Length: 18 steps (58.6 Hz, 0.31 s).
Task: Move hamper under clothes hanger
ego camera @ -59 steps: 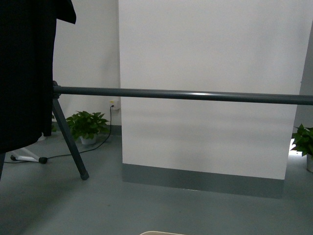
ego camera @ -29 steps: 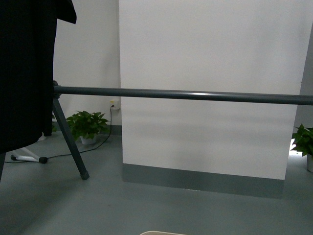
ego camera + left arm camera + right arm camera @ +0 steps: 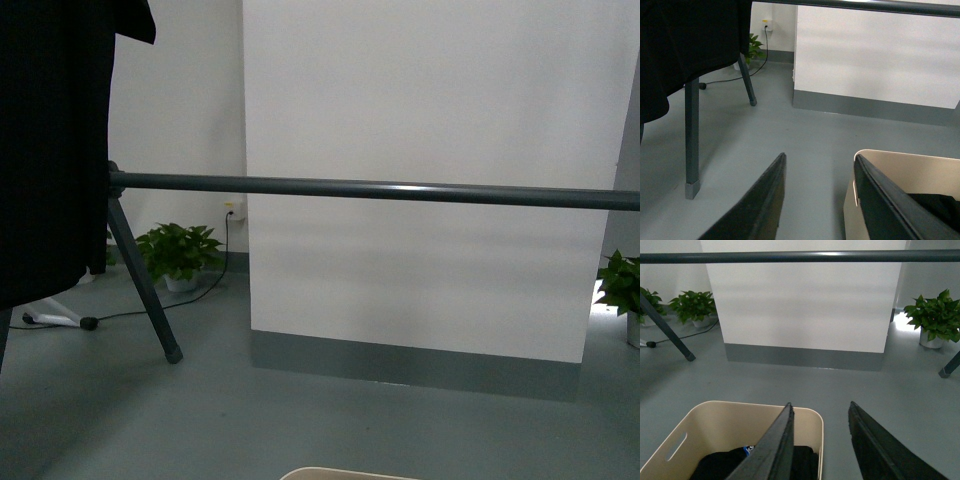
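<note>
A white partition wall (image 3: 420, 150) with a grey skirting strip (image 3: 410, 368) stands on the grey-green floor (image 3: 200, 410). Potted plants sit either side — one (image 3: 178, 255) near a wall socket (image 3: 232, 210) with a black cable (image 3: 190, 298), another (image 3: 622, 290) far right — well apart.

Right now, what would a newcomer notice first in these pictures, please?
The clothes hanger's long grey bar crosses the front view before a white wall, with a black T-shirt hanging at its left end. In the right wrist view, the beige hamper, holding dark clothes, sits just short of the bar.
</note>
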Motion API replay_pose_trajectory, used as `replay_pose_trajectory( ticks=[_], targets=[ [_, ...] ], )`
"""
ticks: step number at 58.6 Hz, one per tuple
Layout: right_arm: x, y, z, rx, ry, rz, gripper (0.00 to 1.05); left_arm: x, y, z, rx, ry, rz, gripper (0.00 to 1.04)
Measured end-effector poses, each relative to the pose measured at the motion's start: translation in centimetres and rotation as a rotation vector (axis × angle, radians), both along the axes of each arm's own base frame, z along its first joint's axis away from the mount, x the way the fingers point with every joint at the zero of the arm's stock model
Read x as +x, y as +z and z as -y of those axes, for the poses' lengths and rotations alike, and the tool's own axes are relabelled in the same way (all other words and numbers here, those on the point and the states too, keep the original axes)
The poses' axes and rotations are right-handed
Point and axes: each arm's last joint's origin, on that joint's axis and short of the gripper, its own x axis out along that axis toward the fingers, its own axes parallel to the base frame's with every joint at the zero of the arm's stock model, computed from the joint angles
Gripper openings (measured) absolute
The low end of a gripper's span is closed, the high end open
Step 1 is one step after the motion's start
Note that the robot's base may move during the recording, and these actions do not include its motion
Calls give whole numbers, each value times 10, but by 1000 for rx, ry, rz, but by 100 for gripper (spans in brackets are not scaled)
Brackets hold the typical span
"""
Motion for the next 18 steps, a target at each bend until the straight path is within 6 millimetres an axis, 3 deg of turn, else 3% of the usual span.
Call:
replay_pose_trajectory(
  ticks=[6, 18],
  targets=[
    [0, 0, 0, 0, 0, 0, 62, 0, 0, 0, 0, 0, 0, 69],
    [0, 0, 0, 0, 0, 0, 94, 0, 0, 0, 1, 0, 0, 100]
  ],
)
